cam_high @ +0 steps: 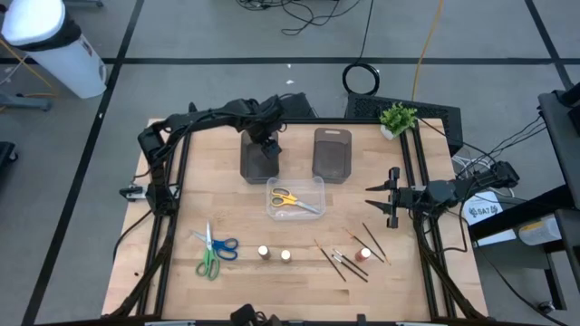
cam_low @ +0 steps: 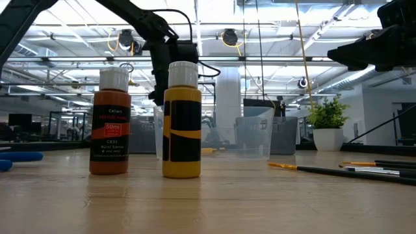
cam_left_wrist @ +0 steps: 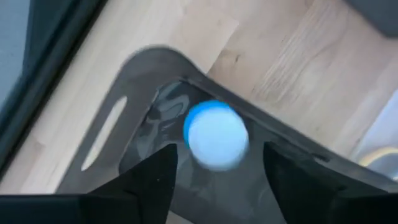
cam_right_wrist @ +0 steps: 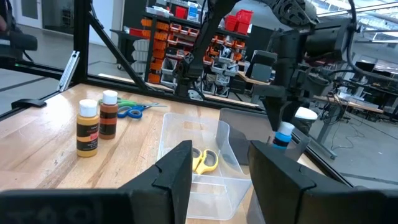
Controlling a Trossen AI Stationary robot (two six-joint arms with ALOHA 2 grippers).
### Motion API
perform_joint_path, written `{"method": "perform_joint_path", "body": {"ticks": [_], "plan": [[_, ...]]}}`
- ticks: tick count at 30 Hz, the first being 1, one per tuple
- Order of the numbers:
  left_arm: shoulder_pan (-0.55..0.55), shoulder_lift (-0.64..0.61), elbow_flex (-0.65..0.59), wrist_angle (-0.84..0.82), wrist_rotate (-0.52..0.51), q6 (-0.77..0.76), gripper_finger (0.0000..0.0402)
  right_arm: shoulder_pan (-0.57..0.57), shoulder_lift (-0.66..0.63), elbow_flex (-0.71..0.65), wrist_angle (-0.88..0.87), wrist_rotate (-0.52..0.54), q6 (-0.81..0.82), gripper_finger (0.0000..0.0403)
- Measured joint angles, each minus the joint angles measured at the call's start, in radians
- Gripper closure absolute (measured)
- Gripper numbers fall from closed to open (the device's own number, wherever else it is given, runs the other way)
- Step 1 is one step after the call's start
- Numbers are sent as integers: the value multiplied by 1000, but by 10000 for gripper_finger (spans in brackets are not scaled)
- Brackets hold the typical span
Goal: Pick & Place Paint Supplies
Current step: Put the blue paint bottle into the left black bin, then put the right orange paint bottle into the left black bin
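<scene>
My left gripper point(cam_left_wrist: 219, 154) points down over the left dark grey tray point(cam_high: 260, 161), fingers open. A small blue paint bottle with a pale cap point(cam_left_wrist: 216, 135) shows blurred between and below them, clear of both, above the tray's floor. From the right wrist it looks tilted point(cam_right_wrist: 287, 132) just under that gripper; whether it rests on the tray I cannot tell. My right gripper point(cam_high: 373, 197) waits level at the table's right edge, open with nothing in it.
A second grey tray point(cam_high: 332, 152) stands right of the first. A clear box point(cam_high: 308, 185) holds yellow scissors point(cam_high: 292, 200). Blue and green scissors point(cam_high: 216, 246), two bottles point(cam_high: 264, 253) point(cam_high: 285, 256), brushes point(cam_high: 340, 261) and another bottle point(cam_high: 362, 255) lie near the front. A plant point(cam_high: 397, 119) stands far right.
</scene>
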Motion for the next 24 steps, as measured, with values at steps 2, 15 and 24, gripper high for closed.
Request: {"method": "perform_joint_path", "body": {"ticks": [2, 15, 24], "plan": [[0, -10, 25, -28, -2, -6, 136, 0, 0, 0, 0, 0, 0, 261], [-59, -210, 135, -203, 37, 21, 116, 0, 0, 0, 0, 0, 0, 261], [-293, -785, -436, 329, 25, 42, 120, 0, 0, 0, 0, 0, 0, 261]]}}
